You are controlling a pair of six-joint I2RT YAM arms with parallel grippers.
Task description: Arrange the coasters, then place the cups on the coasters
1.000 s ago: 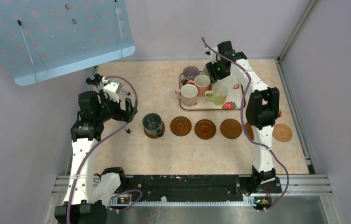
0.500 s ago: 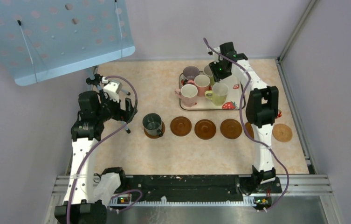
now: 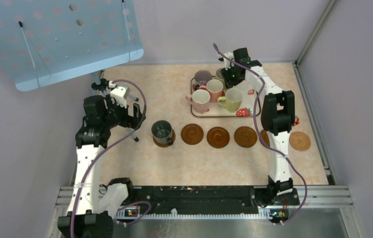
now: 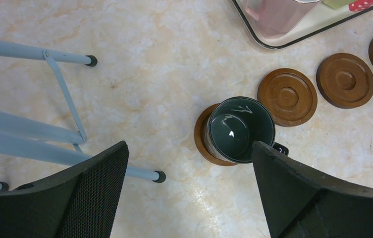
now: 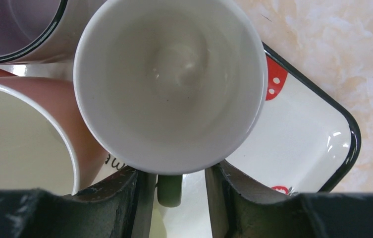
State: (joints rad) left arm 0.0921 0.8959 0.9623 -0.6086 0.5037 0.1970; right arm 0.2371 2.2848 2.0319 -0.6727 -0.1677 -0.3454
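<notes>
We take the tray [image 3: 246, 110], lying toward the far right of the surface [image 3: 199, 166], as landmark. Five cups [image 3: 200, 100] stand crowded on it, upright and close together, which leaves little room between them for a tool. The right tool [image 5: 177, 173] hangs over the tray's far side, above a pale cup [image 5: 169, 84] that stands next to the mauve cup [image 3: 203, 77]. Its jaws straddle that cup's green handle [image 5: 169, 193]. A gap shows on one side, so we read the tool as not yet clenched and the cup as standing on the tray. We judge the handle to be chosen because it juts into free tray floor, where the neighbours do not block the jaws. The left tool [image 4: 189, 148], well to the left of the tray, is released, jaws spread wide and holding nothing; we take it to be parked out of the way. Six coasters [image 3: 218, 137] lie flat in a row along the tray's near side, apart from one another so that each can bear a cup; one is partly hidden behind the right arm. The dark cup [image 4: 239, 131] sits on the coaster at the row's left end, off the tray's near left corner. We judge arranging still under way and one of six cups placed.
</notes>
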